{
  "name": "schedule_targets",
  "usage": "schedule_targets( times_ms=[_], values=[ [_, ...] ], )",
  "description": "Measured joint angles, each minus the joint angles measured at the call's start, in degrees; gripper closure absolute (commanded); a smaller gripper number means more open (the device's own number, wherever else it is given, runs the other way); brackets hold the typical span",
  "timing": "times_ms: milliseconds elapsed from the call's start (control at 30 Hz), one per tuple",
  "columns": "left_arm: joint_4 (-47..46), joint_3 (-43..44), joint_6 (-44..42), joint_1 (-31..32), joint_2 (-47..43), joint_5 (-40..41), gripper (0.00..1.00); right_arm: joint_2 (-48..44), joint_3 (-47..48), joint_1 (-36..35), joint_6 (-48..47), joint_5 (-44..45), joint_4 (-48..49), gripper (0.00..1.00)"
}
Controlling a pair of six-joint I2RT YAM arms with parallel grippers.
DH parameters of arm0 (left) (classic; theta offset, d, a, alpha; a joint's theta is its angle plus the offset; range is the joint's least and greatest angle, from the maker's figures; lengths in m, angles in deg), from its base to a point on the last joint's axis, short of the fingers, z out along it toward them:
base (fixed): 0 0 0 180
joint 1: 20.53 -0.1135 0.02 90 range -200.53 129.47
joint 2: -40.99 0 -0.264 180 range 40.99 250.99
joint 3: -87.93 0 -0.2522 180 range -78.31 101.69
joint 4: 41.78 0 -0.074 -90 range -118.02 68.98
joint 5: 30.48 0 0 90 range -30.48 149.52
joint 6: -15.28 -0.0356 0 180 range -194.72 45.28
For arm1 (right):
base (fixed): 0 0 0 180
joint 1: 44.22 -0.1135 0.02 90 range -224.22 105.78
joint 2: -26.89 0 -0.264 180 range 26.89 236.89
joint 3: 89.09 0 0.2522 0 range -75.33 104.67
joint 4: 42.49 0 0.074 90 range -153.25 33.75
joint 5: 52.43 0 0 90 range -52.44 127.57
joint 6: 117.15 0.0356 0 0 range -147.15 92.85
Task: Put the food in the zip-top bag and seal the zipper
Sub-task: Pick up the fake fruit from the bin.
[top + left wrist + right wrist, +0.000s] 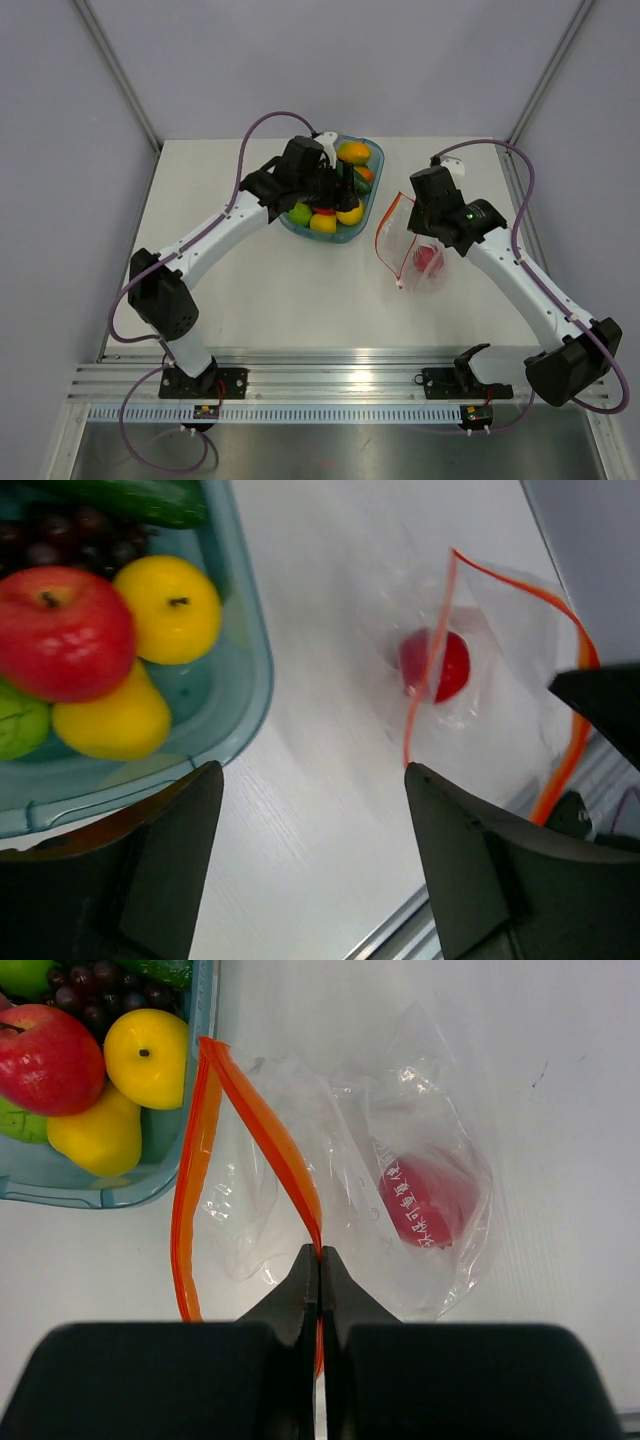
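**While the right arm pinches the bag's mouth, the left moves over the fruit**

Bag (412, 248) lies on the table (280, 300), right of the tray, with one red apple (425, 1200) already inside. Its mouth gapes left, toward the tray. The zipper (262, 1125) runs near-to-far. Right gripper (318, 1260) is clamped on one lip of the zipper. Remaining fruit (70, 630) sits in the blue tray (368, 215). Left gripper (310, 775), fingers spread and empty, moves by the tray. It looks the nearer arm for the next pick, with the bag off to its right. White characters on the bagged apple are too small to read.
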Motion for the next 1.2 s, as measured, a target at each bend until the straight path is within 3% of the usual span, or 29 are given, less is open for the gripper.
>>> schedule_targets(
  times_ms=[33,233,367,900,1200],
  values=[
    [0.0,0.0,0.3,-0.7,0.0,2.1,0.15,0.0,-0.1,0.0,0.0,0.0,0.1,1.00],
    [0.2,0.0,-0.3,-2.6,2.5,16.2,0.07,0.0,-0.3,0.0,0.0,-0.4,0.7,1.00],
    [2.4,2.5,-0.2,-2.8,7.8,20.9,0.10,0.0,-0.4,0.0,0.0,-0.4,0.7,1.00],
    [2.1,7.1,5.3,-4.7,17.6,24.2,0.07,-0.4,-0.7,0.0,-0.3,-1.4,0.8,1.00],
    [1.7,7.7,8.4,-4.7,20.4,24.4,0.12,-0.4,-1.0,0.0,-0.5,-1.7,1.4,1.00]
  ],
)
